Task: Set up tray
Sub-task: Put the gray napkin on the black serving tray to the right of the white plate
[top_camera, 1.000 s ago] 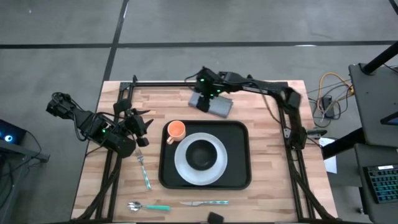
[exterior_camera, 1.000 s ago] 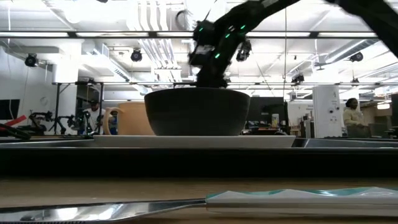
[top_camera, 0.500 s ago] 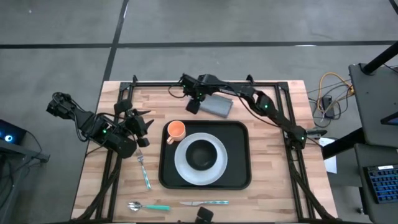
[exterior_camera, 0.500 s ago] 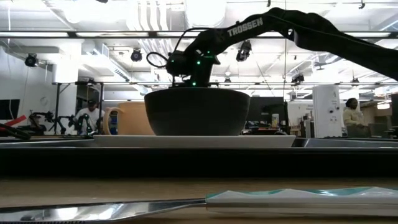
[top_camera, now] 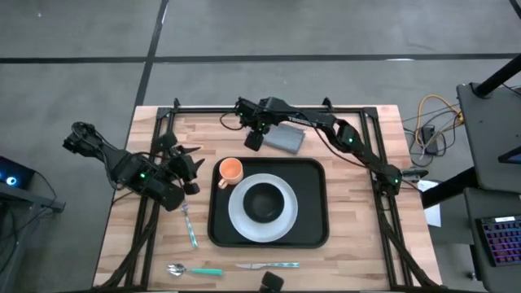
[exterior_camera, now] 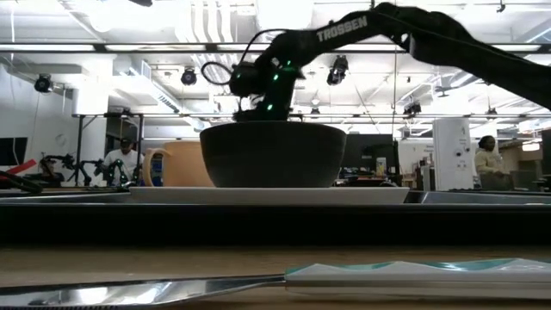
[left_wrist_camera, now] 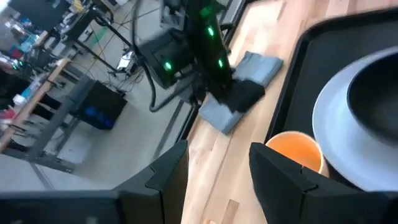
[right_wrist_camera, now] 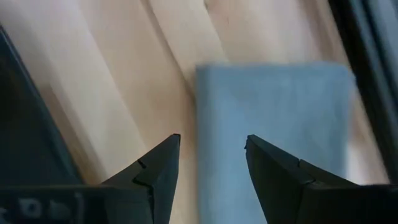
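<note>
While the right gripper (right_wrist_camera: 210,163) hovers with jaws parted and empty over the near edge of the folded grey cloth napkin (top_camera: 285,138), a good pickup, I judge, means dropping straight down to pinch that edge. The large black rectangular tray (top_camera: 309,232) lies mid-tabletop, holding a white plate (top_camera: 238,213) with a dark bowl (top_camera: 263,202) and an orange cup (top_camera: 231,170). The left gripper (left_wrist_camera: 219,169) waits open, empty, beside the tray.

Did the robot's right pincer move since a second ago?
Yes. The right pincer went down: it was higher up, and now it is low near the napkin's left end, behind the tray.
</note>
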`<action>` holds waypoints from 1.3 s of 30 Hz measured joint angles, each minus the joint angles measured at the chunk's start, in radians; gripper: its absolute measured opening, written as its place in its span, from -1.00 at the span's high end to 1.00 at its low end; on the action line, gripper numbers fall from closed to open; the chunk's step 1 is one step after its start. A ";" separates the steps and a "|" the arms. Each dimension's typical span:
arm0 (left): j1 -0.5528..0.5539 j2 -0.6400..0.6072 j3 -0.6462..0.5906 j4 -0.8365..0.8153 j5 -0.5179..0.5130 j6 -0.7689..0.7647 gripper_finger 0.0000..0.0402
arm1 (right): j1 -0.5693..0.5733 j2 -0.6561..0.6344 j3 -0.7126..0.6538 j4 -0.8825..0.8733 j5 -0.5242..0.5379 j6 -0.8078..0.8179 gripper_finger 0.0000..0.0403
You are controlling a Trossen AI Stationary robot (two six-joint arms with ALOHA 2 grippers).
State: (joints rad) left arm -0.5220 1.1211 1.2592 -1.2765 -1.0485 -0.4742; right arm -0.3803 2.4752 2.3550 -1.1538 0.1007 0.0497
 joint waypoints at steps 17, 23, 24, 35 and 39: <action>0.644 0.015 -0.202 0.576 0.454 0.866 0.25 | 0.045 -0.526 -0.124 -0.408 0.110 0.067 0.20; 0.866 0.087 -0.259 0.769 0.594 1.181 0.25 | 0.115 -0.813 -0.328 -0.368 0.109 0.156 0.21; 0.887 0.107 -0.260 0.784 0.594 1.197 0.25 | 0.129 -0.856 -0.372 -0.344 0.109 0.168 0.20; 0.997 0.396 -0.259 1.035 0.614 1.455 0.25 | 0.251 -1.174 -0.797 -0.191 0.109 0.296 0.22; 1.033 0.475 -0.259 1.099 0.632 1.509 0.25 | 0.271 -1.226 -0.902 -0.171 0.106 0.317 0.21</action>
State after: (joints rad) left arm 0.5112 1.5963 1.0004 -0.1780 -0.4163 1.0350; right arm -0.1089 1.2489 1.4533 -1.3248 0.2070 0.3665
